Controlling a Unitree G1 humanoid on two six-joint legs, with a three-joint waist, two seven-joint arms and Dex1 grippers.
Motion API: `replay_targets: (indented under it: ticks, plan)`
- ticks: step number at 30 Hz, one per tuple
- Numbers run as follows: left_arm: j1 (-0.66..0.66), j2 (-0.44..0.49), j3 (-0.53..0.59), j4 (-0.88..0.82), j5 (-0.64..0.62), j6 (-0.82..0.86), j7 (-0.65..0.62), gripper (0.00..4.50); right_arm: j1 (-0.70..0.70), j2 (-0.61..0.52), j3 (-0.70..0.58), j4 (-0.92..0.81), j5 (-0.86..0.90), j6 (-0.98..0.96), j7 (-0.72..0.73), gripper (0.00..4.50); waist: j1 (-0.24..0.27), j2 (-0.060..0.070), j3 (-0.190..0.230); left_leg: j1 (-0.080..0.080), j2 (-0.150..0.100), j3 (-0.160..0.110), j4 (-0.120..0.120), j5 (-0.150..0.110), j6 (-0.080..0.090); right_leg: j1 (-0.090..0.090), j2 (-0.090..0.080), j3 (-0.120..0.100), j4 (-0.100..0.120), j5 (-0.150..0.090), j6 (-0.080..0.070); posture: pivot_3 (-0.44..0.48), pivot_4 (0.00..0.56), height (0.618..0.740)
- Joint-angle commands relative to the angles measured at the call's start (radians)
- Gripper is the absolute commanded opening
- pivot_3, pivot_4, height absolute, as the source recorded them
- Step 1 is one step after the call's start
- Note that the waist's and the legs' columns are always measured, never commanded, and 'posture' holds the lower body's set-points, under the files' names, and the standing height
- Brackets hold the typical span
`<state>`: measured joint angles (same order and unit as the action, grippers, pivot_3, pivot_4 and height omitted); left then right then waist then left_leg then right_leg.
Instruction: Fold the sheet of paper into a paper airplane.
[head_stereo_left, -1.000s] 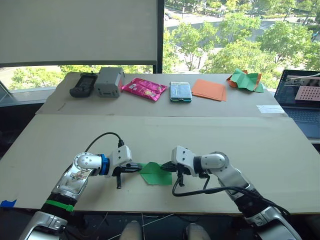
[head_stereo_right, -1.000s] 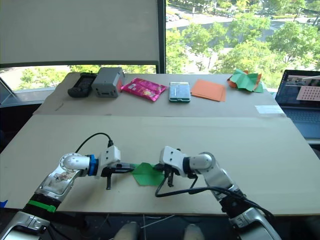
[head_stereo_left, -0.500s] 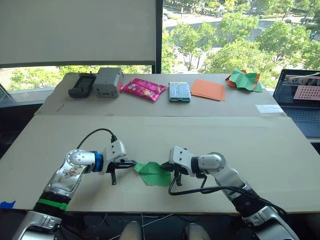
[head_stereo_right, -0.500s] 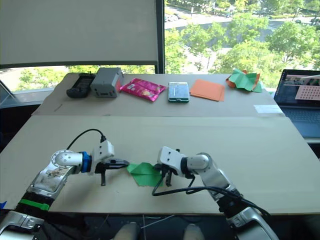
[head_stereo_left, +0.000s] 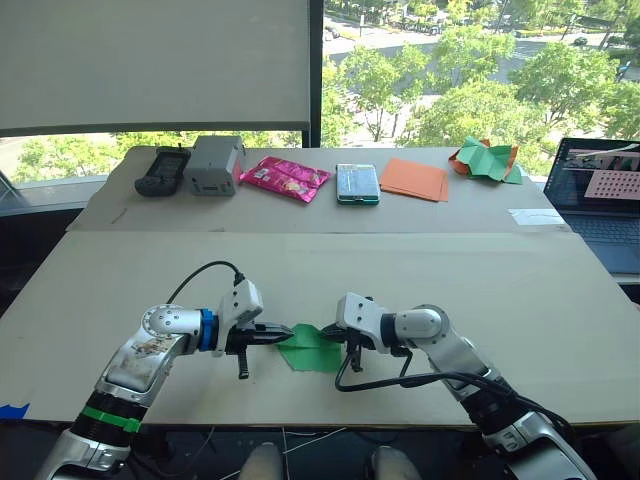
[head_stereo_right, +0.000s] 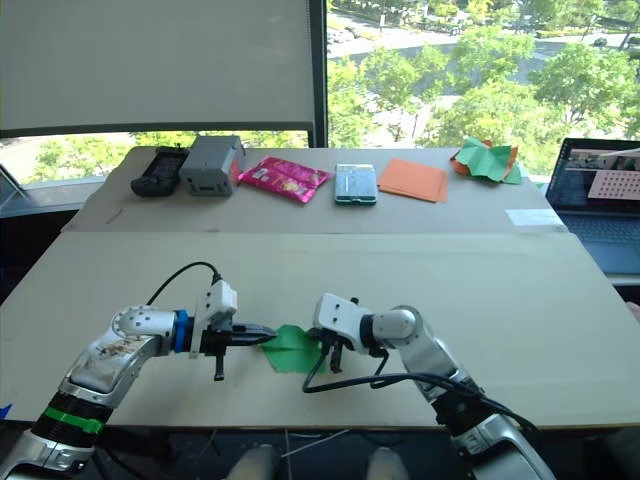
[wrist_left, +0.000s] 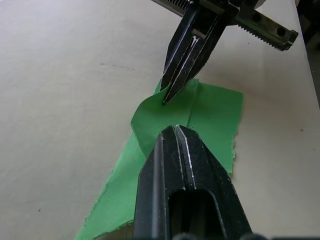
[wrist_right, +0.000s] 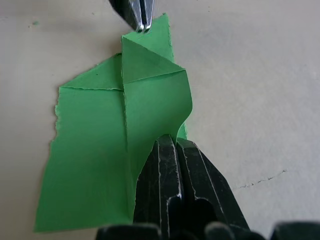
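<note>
You work at a pale wooden table (head_stereo_left: 560, 300) before a wide window (head_stereo_left: 470, 70) with sunlit trees outside, a white blind (head_stereo_left: 150, 60) lowered on its left half.

Sheet of paper (wrist_right: 105, 150): thin matt green paper, sharp creases, ragged torn-looking edges. Bench (head_stereo_left: 420, 270): matt pale board, smooth, with faint scuffs and specks in the wrist views. Left hand (head_stereo_left: 285, 331) and right hand (head_stereo_left: 328, 334): fingers (wrist_left: 187, 170) look like hard black plastic or metal with a slight sheen, scratched edges. Snack packet (head_stereo_left: 286, 178) on the far bench: glossy pink foil-like wrapper. Orange sheets (head_stereo_left: 417, 179): matt paper.
</note>
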<state>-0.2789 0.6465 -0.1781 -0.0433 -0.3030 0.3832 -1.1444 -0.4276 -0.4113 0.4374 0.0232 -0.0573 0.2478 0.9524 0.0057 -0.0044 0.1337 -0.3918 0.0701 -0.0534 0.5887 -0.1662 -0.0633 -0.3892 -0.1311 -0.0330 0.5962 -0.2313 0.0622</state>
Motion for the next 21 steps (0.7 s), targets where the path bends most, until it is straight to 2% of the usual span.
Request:
replay_targets:
  ticks: [1,10,16,21]
  plan:
    - [-0.042,-0.03,-0.015,0.066,0.037,-0.058,0.015,0.02,0.009,-0.006,0.024,0.003,-0.009,0.018,0.015,0.0,0.0,0.0,0.0,0.0,0.0,0.0,0.0,0.0,0.0,0.0,0.0,0.0,0.0,0.0,0.0,0.0,0.15,0.706]
    - [-0.034,-0.033,-0.056,0.139,0.108,-0.123,0.008,0.02,0.013,-0.008,0.021,-0.015,-0.01,0.029,0.01,0.0,0.0,0.0,0.0,0.0,0.0,0.0,0.0,0.0,0.0,0.0,0.0,0.0,0.0,0.0,0.0,0.0,0.15,0.706]
    - [-0.015,-0.044,-0.061,0.163,0.128,-0.138,0.015,0.0,0.005,0.017,-0.038,-0.071,0.024,0.061,-0.045,1.9,0.0,0.0,-0.001,0.0,0.0,0.0,0.0,0.0,0.0,0.0,0.0,0.0,0.0,0.0,0.0,0.0,0.15,0.706]
    - [-0.005,-0.045,-0.068,0.156,0.133,-0.147,0.015,0.0,0.004,0.022,-0.087,-0.262,0.092,0.134,-0.051,1.9,0.002,0.0,0.0,-0.001,0.0,0.0,0.0,0.0,0.0,-0.001,0.0,0.0,0.0,0.0,0.0,0.0,0.15,0.706]
